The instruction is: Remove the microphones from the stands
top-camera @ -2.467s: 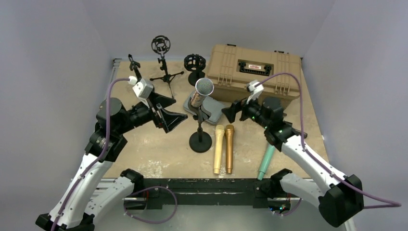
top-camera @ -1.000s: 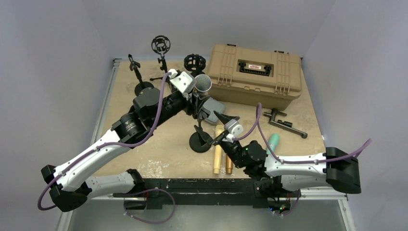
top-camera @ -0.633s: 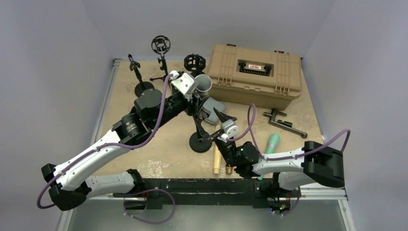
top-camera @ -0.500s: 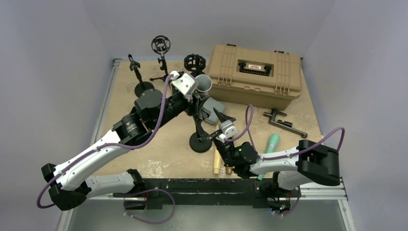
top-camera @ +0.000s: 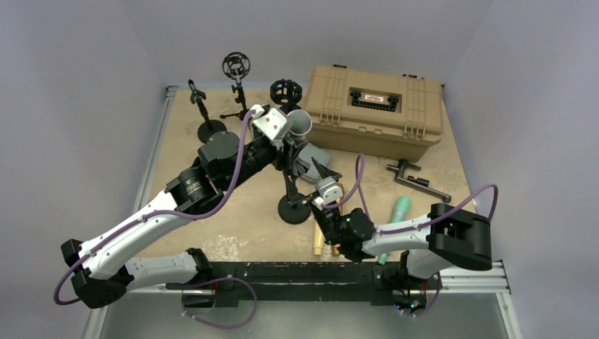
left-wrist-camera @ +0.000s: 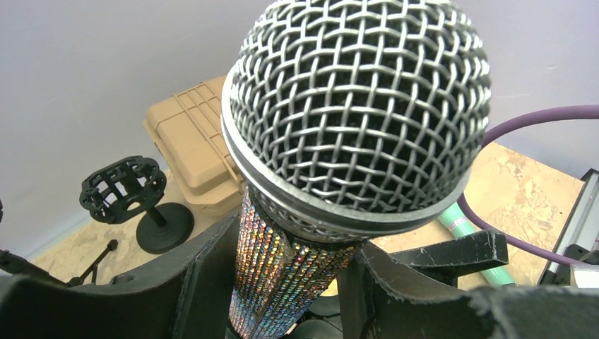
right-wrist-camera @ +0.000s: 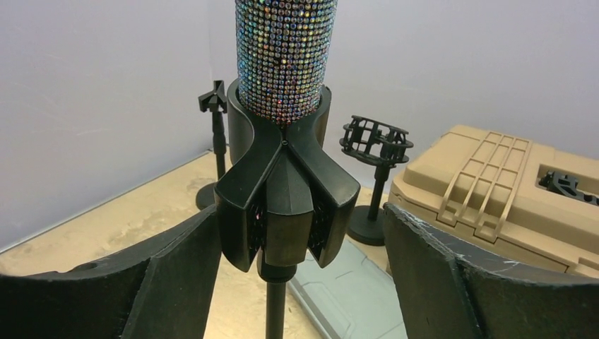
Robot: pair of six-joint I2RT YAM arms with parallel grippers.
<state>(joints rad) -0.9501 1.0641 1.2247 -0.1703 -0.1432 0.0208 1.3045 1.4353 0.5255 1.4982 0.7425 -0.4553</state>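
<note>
The microphone (top-camera: 299, 123) has a silver mesh head and a sequined body and stands upright in the clip of a black stand (top-camera: 294, 209). My left gripper (top-camera: 289, 150) is shut on the microphone's body just below the head; in the left wrist view its fingers (left-wrist-camera: 201, 282) press both sides of the microphone (left-wrist-camera: 282, 268). My right gripper (top-camera: 306, 188) is open around the stand's clip. In the right wrist view the clip (right-wrist-camera: 282, 198) sits between the spread fingers (right-wrist-camera: 176, 275) with a gap only on the right side, and the thin pole (right-wrist-camera: 275, 311) runs down below it.
A tan hard case (top-camera: 374, 109) stands at the back right. A grey pouch (top-camera: 314, 157) lies behind the stand. Two gold microphones (top-camera: 319, 240), a teal microphone (top-camera: 400, 208) and a black clamp (top-camera: 420, 182) lie on the table. Other stands (top-camera: 236, 70) are at the back left.
Both arms came in from the sides. The left gripper closed on the microphone's body and stays there. The right gripper slid left over the last second, its fingers now either side of the clip.
</note>
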